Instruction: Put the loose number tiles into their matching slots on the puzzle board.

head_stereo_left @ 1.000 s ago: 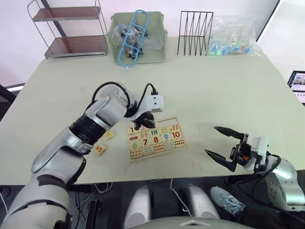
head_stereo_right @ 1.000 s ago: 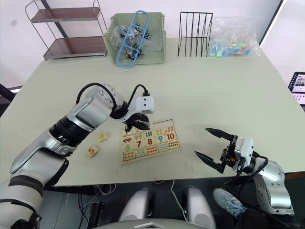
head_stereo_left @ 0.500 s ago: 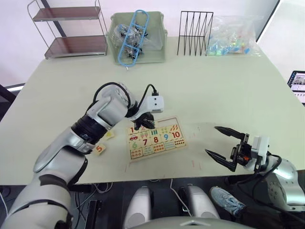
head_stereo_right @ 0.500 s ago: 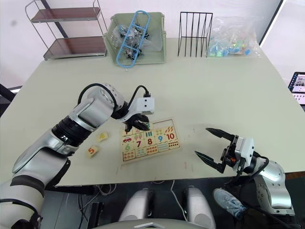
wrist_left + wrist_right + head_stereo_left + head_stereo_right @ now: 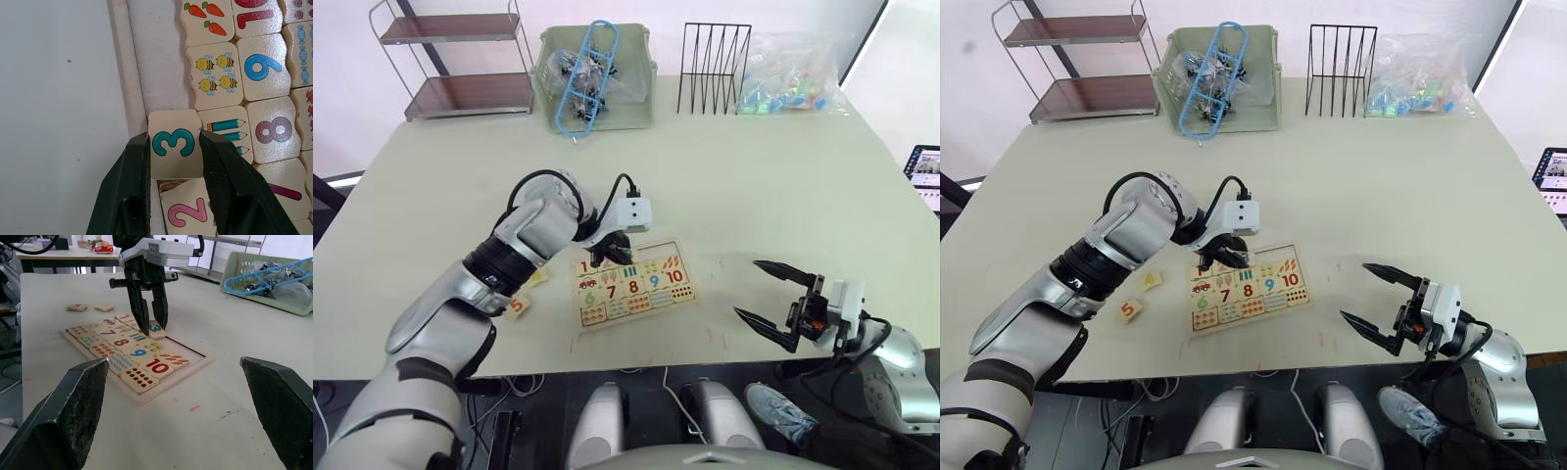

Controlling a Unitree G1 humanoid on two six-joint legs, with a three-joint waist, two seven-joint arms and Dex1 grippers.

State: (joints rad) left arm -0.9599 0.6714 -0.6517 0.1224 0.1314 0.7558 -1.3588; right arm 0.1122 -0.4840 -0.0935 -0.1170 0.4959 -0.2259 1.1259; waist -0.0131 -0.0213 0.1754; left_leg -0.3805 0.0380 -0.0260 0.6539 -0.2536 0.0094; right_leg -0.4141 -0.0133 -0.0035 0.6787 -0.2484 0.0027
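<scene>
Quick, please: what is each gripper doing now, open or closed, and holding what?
Left gripper: jaws closed on the 3 tile, over the puzzle board.
Right gripper: jaws open, holding nothing.

The left gripper is pinching the 3 tile over the puzzle board, with two loose tiles lying to the left of it
</scene>
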